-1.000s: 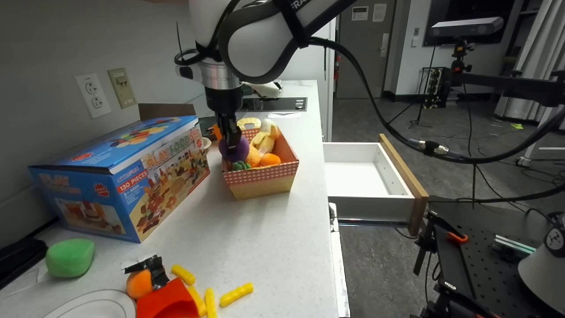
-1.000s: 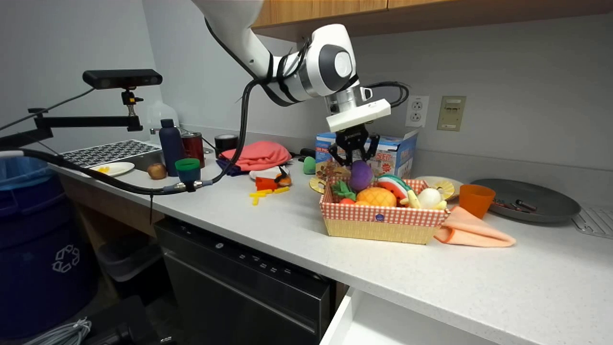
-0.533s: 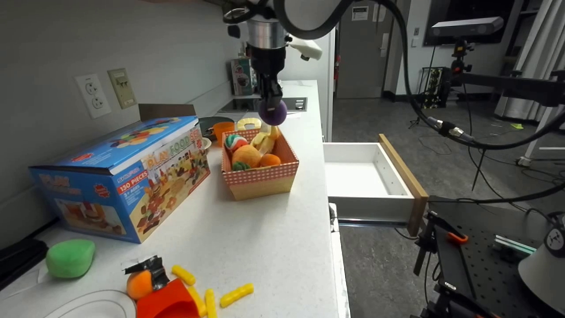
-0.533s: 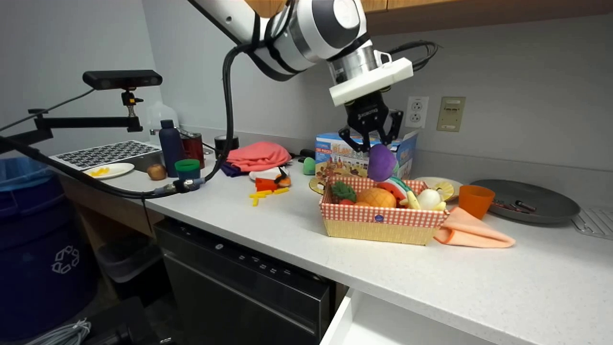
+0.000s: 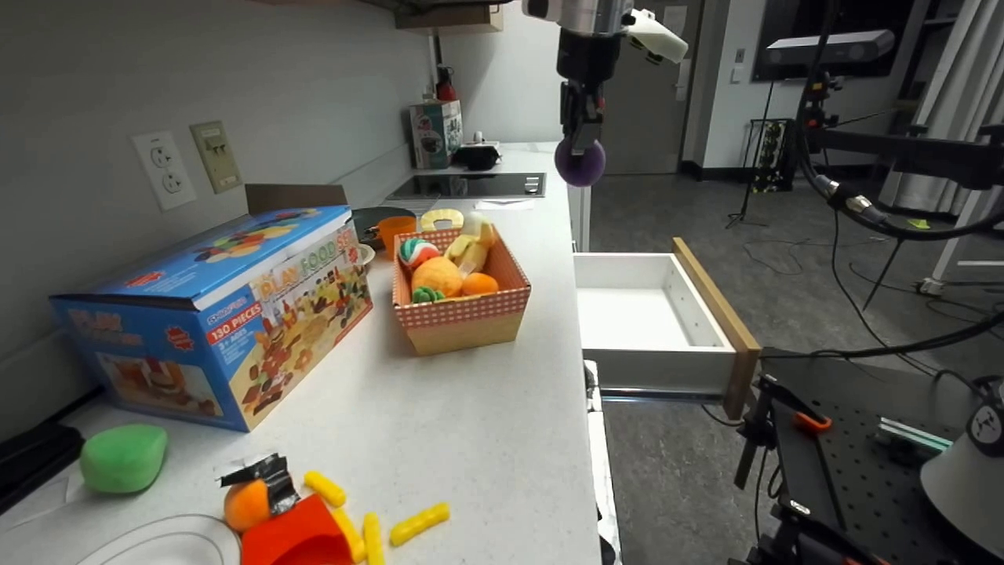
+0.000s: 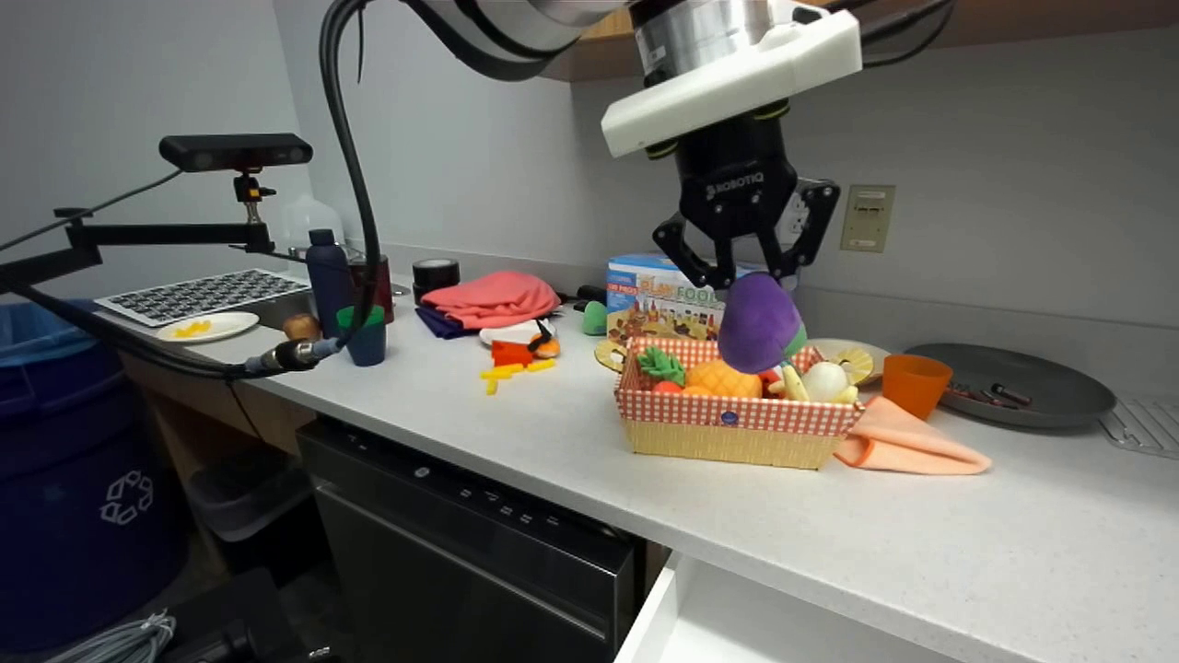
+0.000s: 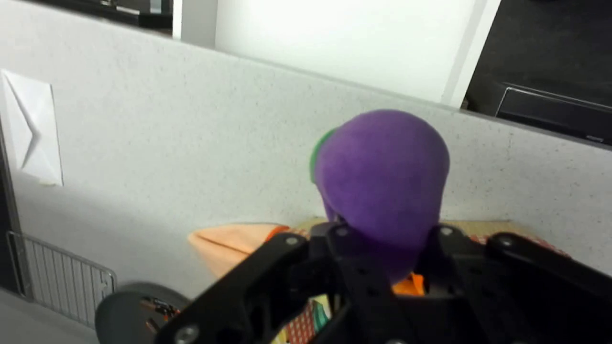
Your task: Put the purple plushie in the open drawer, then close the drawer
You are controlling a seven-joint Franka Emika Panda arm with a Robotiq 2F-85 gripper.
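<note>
- Claw (image 6: 751,274): clamped on the plushie (image 6: 760,324), its fingers (image 7: 351,258) against either side of one end.
- Plushie: hanging in the air, out of the basket (image 6: 728,444) and higher than its rim; purple, with a bit of green on its side. In the wrist view it shows against the strip of counter (image 7: 167,138) between the basket and the drawer (image 7: 354,38).
- Drawer: pulled out, lower than the basket, past the counter edge in front of it; white inside, wooden along the front.
- Basket: upright on the counter, with a red check rim. It holds a pineapple (image 6: 723,378), a banana (image 5: 471,255), an orange (image 5: 479,284) and a round white toy (image 6: 826,381).
- Box (image 6: 663,299): blue, behind the basket in an exterior view.
- Cloth (image 6: 912,449): peach, just beside one end of the basket; whether they touch I cannot tell.
- Cup (image 6: 916,385): orange, near that same end of the basket.
- Pan (image 6: 1059,405): dark, farther from the basket than the cup, holding items (image 6: 1010,395) too small to name.
- Sticks (image 5: 421,524): yellow, well apart from the basket, off its other end.
- Paper (image 7: 36,126): white, flat on the counter, well apart from the basket.
</note>
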